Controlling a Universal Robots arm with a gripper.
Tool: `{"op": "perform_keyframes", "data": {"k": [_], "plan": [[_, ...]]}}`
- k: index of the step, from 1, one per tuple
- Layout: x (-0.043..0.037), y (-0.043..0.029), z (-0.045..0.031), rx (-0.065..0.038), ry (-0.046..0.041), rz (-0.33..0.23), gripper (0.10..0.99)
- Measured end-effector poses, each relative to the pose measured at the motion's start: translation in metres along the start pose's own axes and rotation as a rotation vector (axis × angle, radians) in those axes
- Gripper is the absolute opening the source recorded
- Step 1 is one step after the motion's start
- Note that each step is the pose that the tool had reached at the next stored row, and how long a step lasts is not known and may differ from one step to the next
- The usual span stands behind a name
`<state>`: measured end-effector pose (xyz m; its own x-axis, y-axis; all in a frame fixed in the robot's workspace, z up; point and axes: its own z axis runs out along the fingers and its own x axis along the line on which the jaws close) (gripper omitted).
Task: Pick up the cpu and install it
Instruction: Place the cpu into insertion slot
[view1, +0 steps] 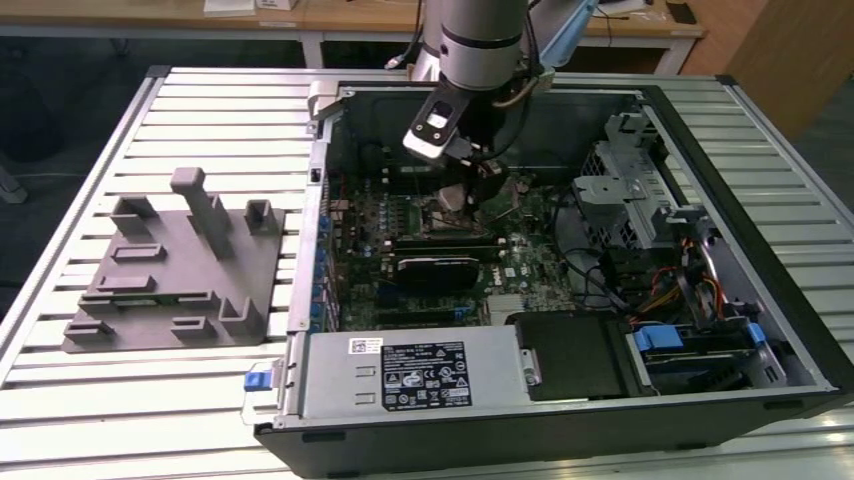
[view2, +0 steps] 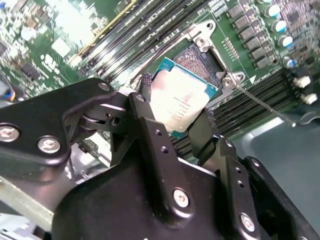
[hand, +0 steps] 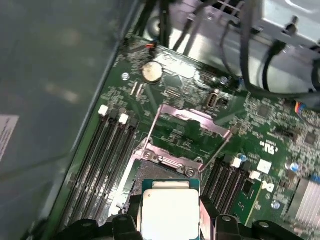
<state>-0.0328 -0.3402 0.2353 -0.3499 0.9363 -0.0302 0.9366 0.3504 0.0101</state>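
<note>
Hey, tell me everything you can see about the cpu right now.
The cpu is a small flat square chip: a pale silver-grey metal lid with faint print, rimmed by a teal-green board edge. The gripper clamps it by two opposite edges between black fingers. It hangs slightly tilted over the open socket on the green motherboard; the socket's metal frame is flipped up. Whether the chip touches the socket I cannot tell.

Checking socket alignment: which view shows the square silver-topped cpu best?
The second wrist view: the square silver-topped cpu shows nearly whole, held by the black hand over the socket. The first wrist view cuts part off; in the exterior view it shows small and blurry.
</note>
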Motion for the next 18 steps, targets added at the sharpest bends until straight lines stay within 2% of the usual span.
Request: {"op": "perform_keyframes", "data": {"k": [15,18], "plan": [[0.0001,0.0,0.0033,0.008,-0.0028,0.272,0.541],[0.0,-0.0001,0.0036,0.01,-0.0034,0.31,0.541]]}}
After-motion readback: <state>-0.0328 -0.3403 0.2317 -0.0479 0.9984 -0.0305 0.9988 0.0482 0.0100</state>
